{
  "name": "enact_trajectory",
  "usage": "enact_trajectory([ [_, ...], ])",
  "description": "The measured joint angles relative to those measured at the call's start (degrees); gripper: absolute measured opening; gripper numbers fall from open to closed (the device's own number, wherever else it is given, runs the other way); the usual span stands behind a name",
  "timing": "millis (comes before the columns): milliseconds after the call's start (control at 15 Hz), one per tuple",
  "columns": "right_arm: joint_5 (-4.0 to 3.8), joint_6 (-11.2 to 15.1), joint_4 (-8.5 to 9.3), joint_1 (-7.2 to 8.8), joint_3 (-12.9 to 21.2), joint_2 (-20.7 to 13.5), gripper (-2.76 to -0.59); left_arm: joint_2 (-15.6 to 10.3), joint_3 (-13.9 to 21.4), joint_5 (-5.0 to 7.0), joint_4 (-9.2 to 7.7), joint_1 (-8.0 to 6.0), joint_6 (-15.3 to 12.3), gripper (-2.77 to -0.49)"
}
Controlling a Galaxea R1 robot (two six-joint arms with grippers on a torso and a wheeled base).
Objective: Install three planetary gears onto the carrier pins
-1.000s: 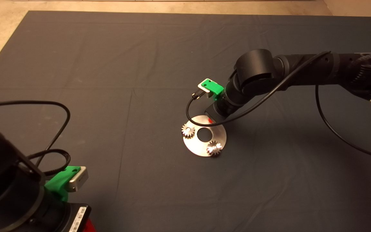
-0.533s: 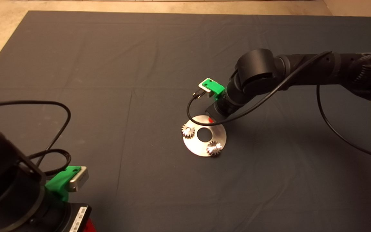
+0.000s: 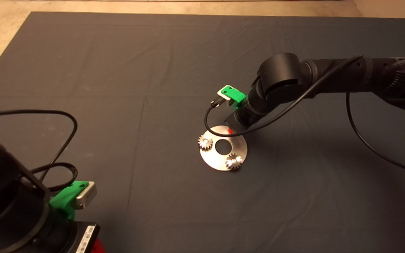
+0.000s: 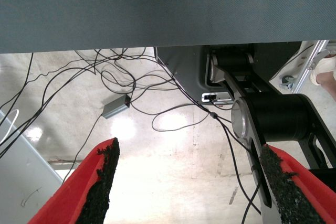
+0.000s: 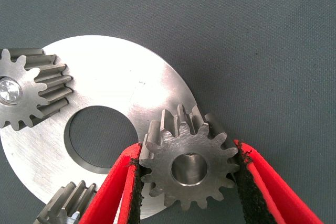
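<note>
**Mia:** Gears are going on one by one! Two planetary gears are already sitting on the disc (image 3: 220, 160), one (image 3: 205, 143) on the left side and one (image 3: 233, 162) at the near edge.

**Ben:** And the third gear (image 5: 189, 166)?

**Mia:** The right tool (image 5: 189, 182) is holding it. Its red fingers (image 5: 118, 187) are squeezing the teeth on both sides, right over the far edge of the disc.

**Ben:** Is it on its pin yet?

**Mia:** I am not sure. Something silvery is showing through its middle hole, but I cannot tell if the gear is all the way down. I am guessing it is nearly there, so one gear is left to finish.

**Ben:** What is the left tool (image 4: 189, 182) doing?

**Mia:** It is waiting at the near left corner, fingers spread wide, holding nothing.

**Ben:** Everything is looking so shiny.

**Mia:** Yes! The disc is flat, round and brushed silver, with a big hole in the middle. The gears are grey metal with chunky teeth. The surface (image 3: 118, 70) is wearing a soft dark mat with little creases.
</note>
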Motion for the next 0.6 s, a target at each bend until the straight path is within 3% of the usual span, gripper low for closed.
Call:
enact_trajectory([
  [600, 0.25, 0.1, 0.00, 0.00, -0.2, 0.0, -2.29, 0.0, 0.0, 0.00, 0.00, 0.00, 0.0, -1.37],
])
